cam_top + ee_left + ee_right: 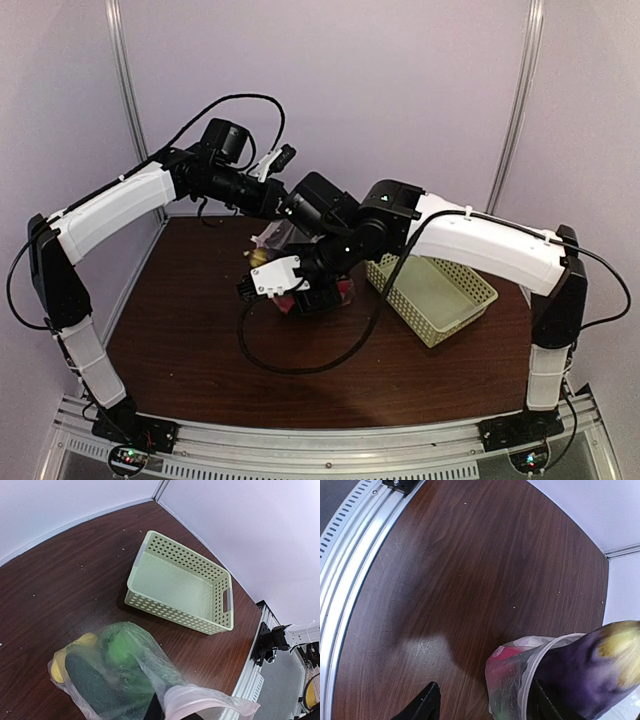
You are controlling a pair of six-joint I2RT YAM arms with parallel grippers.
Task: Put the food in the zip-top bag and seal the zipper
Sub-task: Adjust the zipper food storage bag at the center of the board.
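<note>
The zip-top bag [125, 670] hangs from my left gripper [159, 712], which is shut on its mouth edge by the whitish zipper strip [210, 697]. Through the plastic I see a dark green cucumber [87, 682], a green round piece [120, 647] and a yellow piece [85, 640]. In the right wrist view the purple eggplant [585, 675] sticks out past the bag's rim [534, 667], and a red-pink ball [506, 656] lies inside. My right gripper [485, 707] is open, its fingers astride the bag's near edge. In the top view both grippers meet at the bag [300, 290] mid-table.
A pale green lattice basket [170, 612] stands empty on the brown table, right of the bag; it also shows in the top view [432, 290]. The metal rail at the table's near edge [350, 580] lies close by. White walls close the back and sides.
</note>
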